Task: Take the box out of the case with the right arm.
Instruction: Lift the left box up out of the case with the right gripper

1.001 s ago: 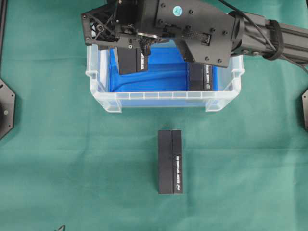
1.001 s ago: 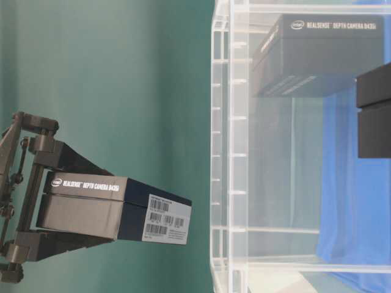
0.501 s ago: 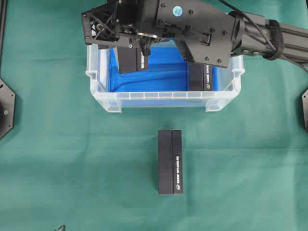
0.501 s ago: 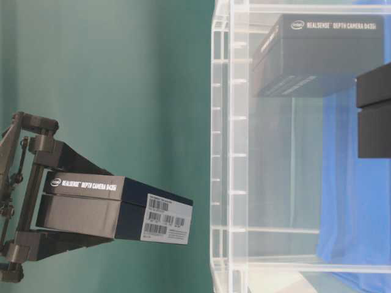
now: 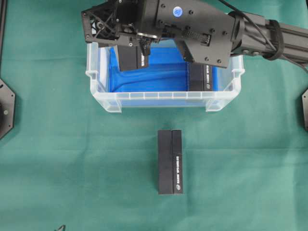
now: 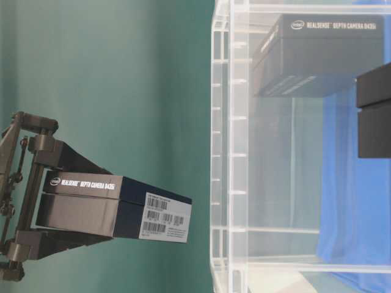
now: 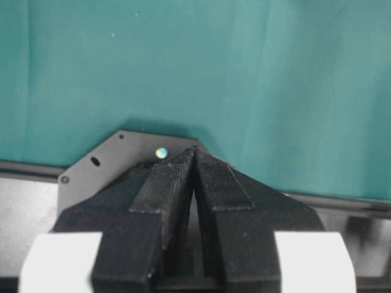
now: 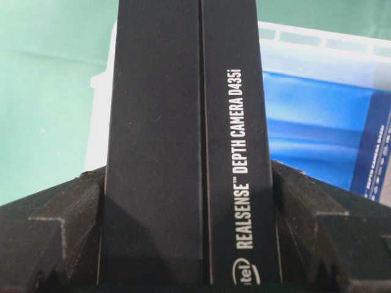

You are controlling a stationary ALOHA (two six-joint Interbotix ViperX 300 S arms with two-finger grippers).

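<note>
While one box [image 5: 131, 59] hangs gripped, one box [image 5: 201, 77] stays cased, another [image 5: 170, 161] tabled.

The black truss-framed right gripper [image 5: 131, 48] has crept a little toward the top edge of the overhead view, carrying with it the long black cardboard box [image 5: 130, 60] clamped between its fingers; the box's free end, below the claw, now covers slightly less of the blue lining of the clear plastic case [image 5: 166, 98]; in the table-level view the barcoded white label [image 6: 165, 220] on the end of the box farthest from the claw sits a touch higher than a second ago.
</note>
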